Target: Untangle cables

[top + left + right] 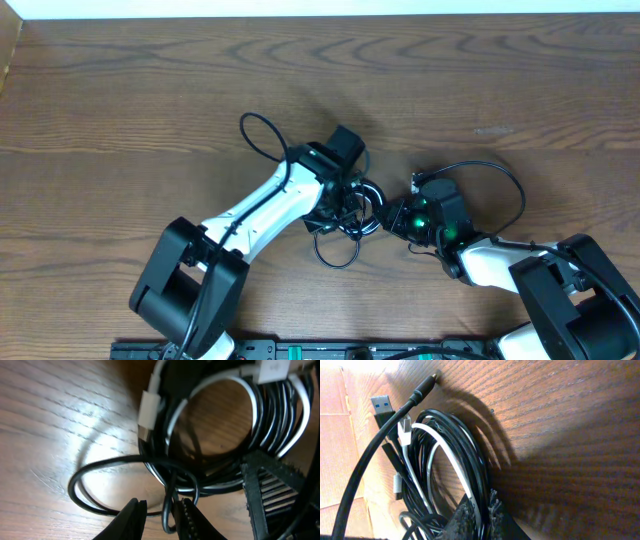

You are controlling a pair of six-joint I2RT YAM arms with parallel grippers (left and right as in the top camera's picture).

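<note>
Sitting central on worktop [150,90]: cable bundle [350,205], between both hands. Bundle strands clamped in right hand [480,515]. Jaws of left hand [160,517] narrow astride black cord loop [100,467], grip uncertain. Risk: opposed pulls cinch tangle, or loop slips out.

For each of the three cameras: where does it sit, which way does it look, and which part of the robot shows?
Overhead: fixed above the table, facing straight down; left arm, right arm, left gripper and right gripper show, meeting at the cable bundle.
Left wrist: low over the wood, facing the bundle past its own fingers.
Right wrist: likewise low, facing the bundle and a USB plug past its own fingers.
Shared: both wrist views show the white cord among black cords.
</note>
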